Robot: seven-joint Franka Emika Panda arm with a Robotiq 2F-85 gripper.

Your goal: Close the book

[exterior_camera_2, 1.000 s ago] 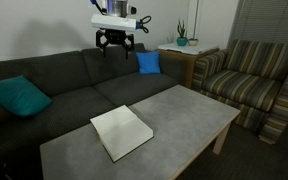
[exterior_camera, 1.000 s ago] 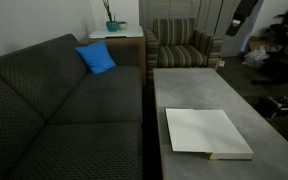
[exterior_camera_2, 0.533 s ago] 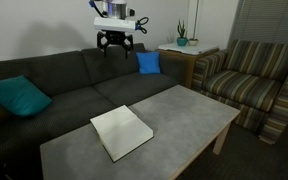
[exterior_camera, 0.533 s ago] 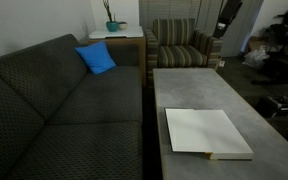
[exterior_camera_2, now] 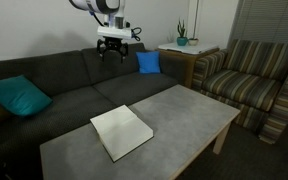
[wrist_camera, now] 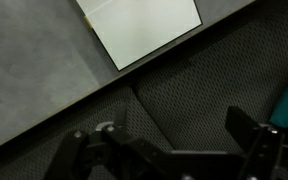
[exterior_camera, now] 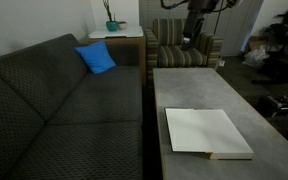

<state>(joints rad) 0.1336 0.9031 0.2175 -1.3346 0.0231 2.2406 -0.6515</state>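
status: not started | book (exterior_camera_2: 121, 131) open, white pages up, on table (exterior_camera_2: 189, 108) near edge facing sofa (exterior_camera_2: 64, 85) | gripper (exterior_camera_2: 115, 50) wide open, empty, up over sofa, well apart from book | left, likely: reach, fold shut

Nothing readable in any view right now, large open book with plain white pages (exterior_camera: 206, 131) lying flat on the grey tabletop (exterior_camera: 199, 85), its upturned pages blank, no lettering, number, label or logo legible on it or anywhere around that tabletop

One book (exterior_camera_2: 121, 131), one table (exterior_camera_2: 189, 112), one sofa (exterior_camera_2: 69, 82), one armchair (exterior_camera_2: 246, 80), three cushions (exterior_camera_2: 148, 62) (exterior_camera_2: 16, 97).
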